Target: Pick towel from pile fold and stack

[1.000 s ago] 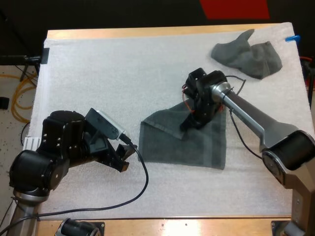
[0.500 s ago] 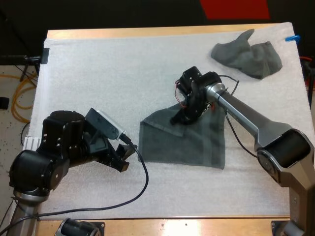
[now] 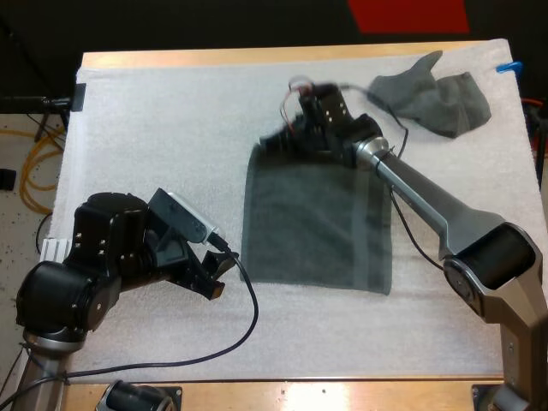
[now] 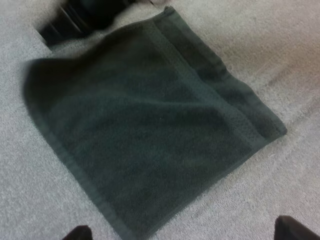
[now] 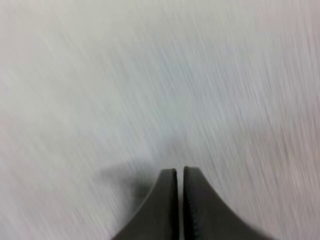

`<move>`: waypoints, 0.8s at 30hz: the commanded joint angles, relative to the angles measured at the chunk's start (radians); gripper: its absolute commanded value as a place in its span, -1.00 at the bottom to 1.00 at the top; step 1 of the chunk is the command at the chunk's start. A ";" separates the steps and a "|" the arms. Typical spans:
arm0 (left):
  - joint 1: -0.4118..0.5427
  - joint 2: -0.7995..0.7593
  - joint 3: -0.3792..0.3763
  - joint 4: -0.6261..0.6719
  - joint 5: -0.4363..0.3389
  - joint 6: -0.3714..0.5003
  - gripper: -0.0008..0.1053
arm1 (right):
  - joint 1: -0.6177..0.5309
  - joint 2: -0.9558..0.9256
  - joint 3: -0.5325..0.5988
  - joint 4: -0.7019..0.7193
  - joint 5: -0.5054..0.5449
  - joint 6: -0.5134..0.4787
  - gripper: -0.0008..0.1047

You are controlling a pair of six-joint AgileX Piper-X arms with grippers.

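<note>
A dark grey-green towel [image 3: 317, 218] lies spread flat in the middle of the mat, seen up close in the left wrist view [image 4: 150, 135]. My right gripper [image 3: 272, 139] is at its far left corner, blurred with motion. Its fingers [image 5: 167, 200] are shut and all but touching, over bare white mat, with no cloth seen between them. From the left wrist that gripper [image 4: 75, 20] is a dark blur just past the towel's far edge. My left gripper [image 3: 218, 278] is held high beside the towel's near left edge, open [image 4: 185, 232], its tips wide apart.
A crumpled towel [image 3: 432, 101] sits at the mat's far right corner. The white mat [image 3: 163, 128] is bare to the left and along the front. A cable loops from my left arm toward the front edge.
The right gripper swept from the towel's middle to its far left corner. The flap that lay folded over is now laid out, so the towel is a full rectangle. The left arm stayed still.
</note>
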State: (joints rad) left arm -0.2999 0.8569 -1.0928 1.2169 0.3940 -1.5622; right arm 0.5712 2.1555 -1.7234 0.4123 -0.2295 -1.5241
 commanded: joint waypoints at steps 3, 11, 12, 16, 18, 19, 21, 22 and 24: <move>0.001 -0.007 -0.004 -0.002 0.007 -0.008 0.31 | 0.002 -0.004 -0.090 -0.057 0.023 0.005 -0.98; 0.001 -0.007 -0.004 -0.002 0.007 -0.008 0.31 | 0.002 -0.075 -0.160 0.108 0.036 -0.068 -0.98; 0.001 -0.007 -0.004 -0.002 0.007 -0.008 0.31 | 0.002 -0.090 -0.160 0.124 0.043 -0.084 -0.98; 0.001 -0.007 -0.004 -0.004 0.007 -0.008 0.31 | 0.002 -0.178 -0.160 0.232 0.038 -0.165 -0.68; 0.001 -0.007 -0.004 -0.004 0.007 -0.008 0.31 | 0.002 -0.226 -0.160 0.289 0.043 -0.188 -0.28; 0.001 -0.007 -0.004 -0.004 0.007 -0.008 0.31 | 0.002 -0.255 -0.157 0.322 0.047 -0.201 0.03; 0.001 -0.013 -0.004 -0.004 0.007 -0.008 0.31 | 0.002 -0.299 -0.155 0.381 0.053 -0.215 0.47; 0.001 -0.025 -0.004 -0.004 0.007 -0.010 0.31 | 0.002 -0.328 -0.156 0.435 0.057 -0.229 0.62; 0.001 -0.039 -0.004 -0.004 0.005 -0.010 0.31 | 0.002 -0.371 -0.156 0.526 0.089 -0.251 0.64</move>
State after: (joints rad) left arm -0.2999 0.8302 -1.0928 1.2169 0.3940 -1.5625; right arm 0.5712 1.7959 -1.8743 0.8803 -0.1477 -1.7514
